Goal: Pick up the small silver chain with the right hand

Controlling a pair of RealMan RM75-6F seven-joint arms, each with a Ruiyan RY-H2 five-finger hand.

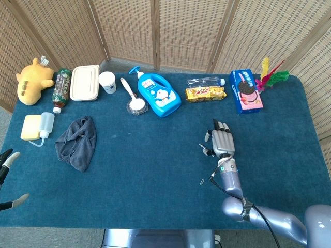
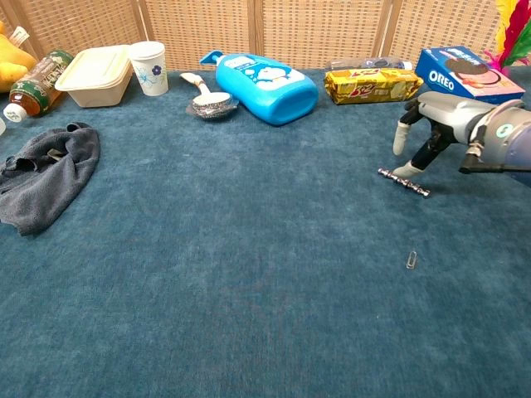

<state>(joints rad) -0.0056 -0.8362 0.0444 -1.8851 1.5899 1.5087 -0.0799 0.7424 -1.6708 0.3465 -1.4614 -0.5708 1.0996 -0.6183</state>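
Now at reach step: your right hand [image 2: 438,124] hovers over silver chain [image 2: 404,182], fingers [image 2: 401,137] spread, holding nothing. Next: lower, pinch chain off cloth, avoid paperclip [image 2: 411,259].

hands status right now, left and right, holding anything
Left hand: open, holds nothing.
Right hand: open, fingers spread over the silver chain, not gripping it.

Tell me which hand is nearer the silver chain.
Right. The right hand hovers directly over the silver chain, fingers spread; the left hand sits at the table's far left edge.
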